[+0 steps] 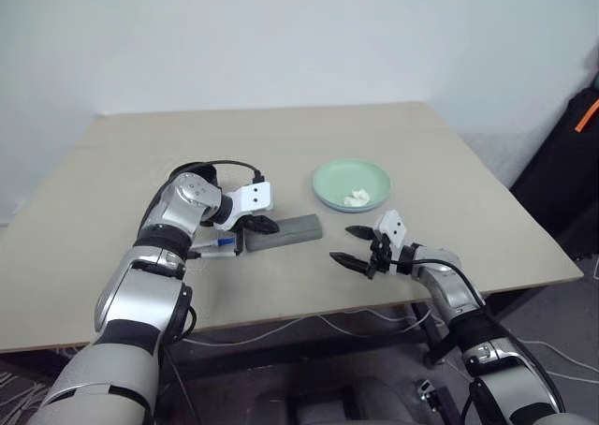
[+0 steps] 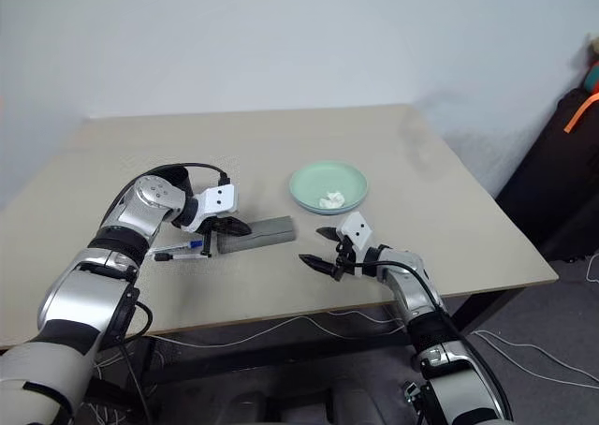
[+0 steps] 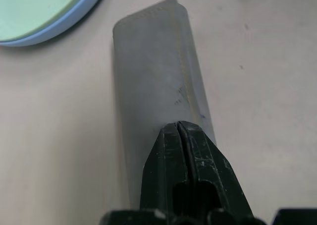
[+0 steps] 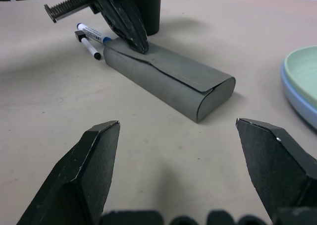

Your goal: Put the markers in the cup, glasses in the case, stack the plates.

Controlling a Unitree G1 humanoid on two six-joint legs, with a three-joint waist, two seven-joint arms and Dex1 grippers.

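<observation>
With the case [image 4: 168, 81] lying shut at centre frame, left gripper [image 4: 130, 30] pressed onto its near-left end, fingers together, nothing held. Markers [image 4: 91, 36] on the table [image 1: 112, 163] just left of the case, in front of the black cup [image 4: 148, 7]. Plates [image 1: 351, 183] stacked, green on blue, upper right. Right gripper [image 1: 353, 244] spread wide, empty, right of the case. Judged step: finishing the case closure. Next: lift off, pick up a marker.

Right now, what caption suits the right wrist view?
Open right gripper faces closed grey case; shut left gripper rests on it.
</observation>
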